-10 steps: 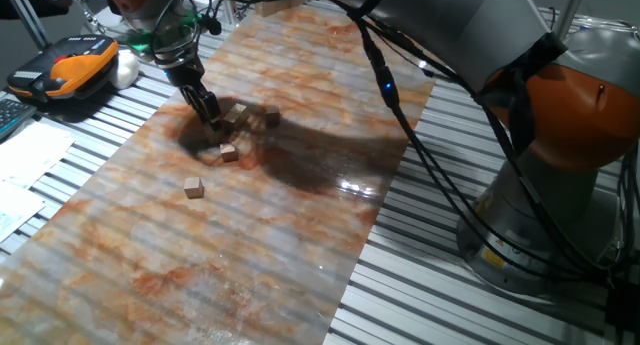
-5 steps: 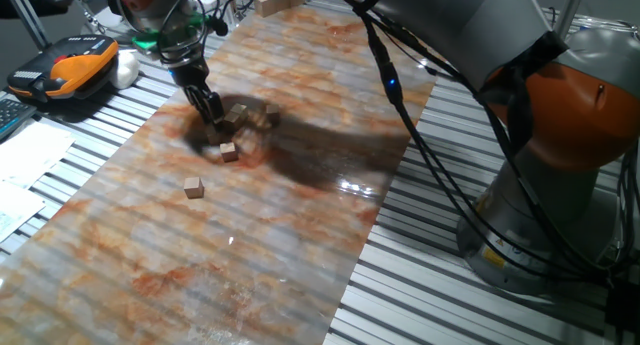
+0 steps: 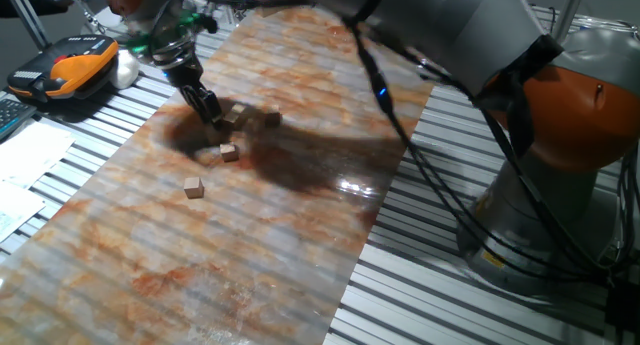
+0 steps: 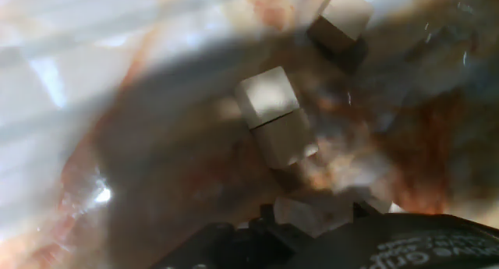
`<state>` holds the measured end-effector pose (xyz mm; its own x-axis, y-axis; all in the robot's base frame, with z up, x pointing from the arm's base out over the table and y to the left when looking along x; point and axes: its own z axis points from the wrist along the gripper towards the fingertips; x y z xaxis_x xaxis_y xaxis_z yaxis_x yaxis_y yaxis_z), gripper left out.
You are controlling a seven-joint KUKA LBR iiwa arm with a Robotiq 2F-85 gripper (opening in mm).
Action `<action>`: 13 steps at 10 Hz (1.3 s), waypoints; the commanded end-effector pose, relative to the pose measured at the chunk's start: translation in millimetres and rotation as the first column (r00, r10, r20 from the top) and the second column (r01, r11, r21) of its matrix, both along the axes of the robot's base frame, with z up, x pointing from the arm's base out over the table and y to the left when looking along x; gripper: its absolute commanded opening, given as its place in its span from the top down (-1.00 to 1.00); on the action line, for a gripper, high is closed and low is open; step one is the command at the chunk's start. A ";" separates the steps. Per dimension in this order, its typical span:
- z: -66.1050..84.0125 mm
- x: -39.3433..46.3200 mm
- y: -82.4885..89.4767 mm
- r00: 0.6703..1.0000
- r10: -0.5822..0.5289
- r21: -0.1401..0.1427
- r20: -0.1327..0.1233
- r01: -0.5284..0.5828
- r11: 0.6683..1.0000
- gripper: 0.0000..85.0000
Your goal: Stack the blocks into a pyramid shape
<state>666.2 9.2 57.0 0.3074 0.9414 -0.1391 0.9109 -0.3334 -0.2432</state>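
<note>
My claw (image 3: 209, 110) hangs low over a loose bunch of blocks (image 3: 238, 113) on the surface (image 3: 300, 235), I cannot tell if it holds one, another block (image 3: 194, 188) sits apart, and I think the pyramid is barely started.

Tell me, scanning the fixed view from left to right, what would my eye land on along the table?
Orange-and-black device → gripper → lone block lower down → block just below the gripper → block on the far right of the cluster → orange robot base.
</note>
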 end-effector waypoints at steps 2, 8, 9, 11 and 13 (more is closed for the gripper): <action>0.2 -0.9 -2.7 0.986 0.163 -0.040 0.034 -0.162 0.986 0.20; 1.9 -1.9 -6.1 0.955 0.265 -0.011 0.134 -0.265 0.964 0.20; 4.5 -1.7 -7.4 0.953 0.270 -0.010 0.139 -0.272 0.962 0.20; 11.1 -0.1 -11.6 0.940 0.298 0.000 0.166 -0.302 0.953 0.20; 13.3 1.0 -15.2 0.894 0.340 0.055 0.291 -0.370 0.927 0.60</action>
<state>667.4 -6.3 70.6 -0.0376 0.9989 -0.0294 0.9989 0.0367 -0.0293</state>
